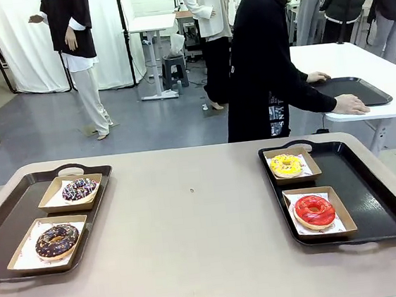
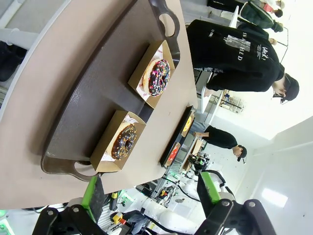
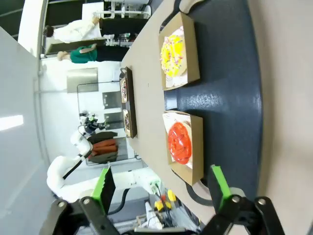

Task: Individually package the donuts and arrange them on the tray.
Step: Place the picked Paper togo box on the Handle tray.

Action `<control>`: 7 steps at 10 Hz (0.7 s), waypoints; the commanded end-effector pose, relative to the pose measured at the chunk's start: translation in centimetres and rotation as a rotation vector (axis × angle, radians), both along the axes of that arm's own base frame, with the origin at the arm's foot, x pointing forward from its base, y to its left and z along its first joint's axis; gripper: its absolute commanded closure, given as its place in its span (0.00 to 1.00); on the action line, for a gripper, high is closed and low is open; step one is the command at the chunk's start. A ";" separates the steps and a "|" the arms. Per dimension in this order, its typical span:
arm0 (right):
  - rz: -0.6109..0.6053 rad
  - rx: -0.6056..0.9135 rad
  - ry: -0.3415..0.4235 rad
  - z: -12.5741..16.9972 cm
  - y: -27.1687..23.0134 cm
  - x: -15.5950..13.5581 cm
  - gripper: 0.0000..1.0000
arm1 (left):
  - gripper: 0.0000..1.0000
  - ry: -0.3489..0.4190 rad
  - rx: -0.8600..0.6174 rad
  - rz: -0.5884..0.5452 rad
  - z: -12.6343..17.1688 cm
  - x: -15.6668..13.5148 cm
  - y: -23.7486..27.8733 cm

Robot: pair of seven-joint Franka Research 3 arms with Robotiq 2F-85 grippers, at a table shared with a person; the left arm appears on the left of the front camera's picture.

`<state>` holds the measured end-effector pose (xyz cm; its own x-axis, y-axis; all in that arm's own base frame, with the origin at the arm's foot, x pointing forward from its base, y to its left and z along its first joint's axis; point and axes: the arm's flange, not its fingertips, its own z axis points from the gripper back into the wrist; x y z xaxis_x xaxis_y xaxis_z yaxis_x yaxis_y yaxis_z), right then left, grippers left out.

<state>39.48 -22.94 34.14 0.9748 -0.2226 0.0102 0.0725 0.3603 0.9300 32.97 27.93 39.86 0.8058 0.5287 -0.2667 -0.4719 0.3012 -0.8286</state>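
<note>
Green-padded fingers of both grippers rise at the near edge of the wrist views. Left gripper [image 2: 152, 196]: pads spread wide, nothing between them. Right gripper [image 3: 162, 188]: likewise spread and empty.

Nearest on the beige table [image 1: 193, 241], two dark rectangular plastic trays with loop handles, one to each side. Left tray [image 1: 20, 210]: chocolate-brown glazed ring donut with sprinkles [image 1: 57, 240] sits in an open brown cardboard box lined with white paper [image 1: 24, 260], at the tray's near end. Just behind it, dark purple ring donut with white sprinkles [image 1: 80, 189], in a second open cardboard box [image 1: 51, 199]. Right tray [image 1: 373, 194]: glossy red ring donut [image 1: 314, 211] in its own lined cardboard box [image 1: 341, 211], near end; yellow ring donut with coloured sprinkles [image 1: 286, 164] in a fourth box [image 1: 311, 162] behind it. Boxes stand apart, one behind the other on each tray.

Judgement: all four donuts are boxed singly and on trays, two per tray. Boxes are open-topped; whether a lid or closing step is meant, cannot tell. Otherwise the task looks done or nearly so.

Farther off, beyond the table's far edge, a person in black clothing [image 1: 260, 64] leans toward a white side table [image 1: 366, 67], both hands by a third dark empty tray [image 1: 355, 89].
</note>
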 end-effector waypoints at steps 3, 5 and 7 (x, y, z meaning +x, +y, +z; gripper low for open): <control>0.014 0.040 -0.069 0.6 -1.7 1.3 0.00 | 0.00 -0.009 -0.007 0.002 0.1 -0.3 -0.2; 0.030 0.024 -0.105 0.8 -1.4 1.7 0.00 | 0.00 -0.009 -0.007 0.002 0.1 -0.3 -0.2; 0.019 0.013 -0.038 0.7 -1.9 1.2 0.00 | 0.00 -0.009 -0.007 0.002 0.1 -0.3 -0.2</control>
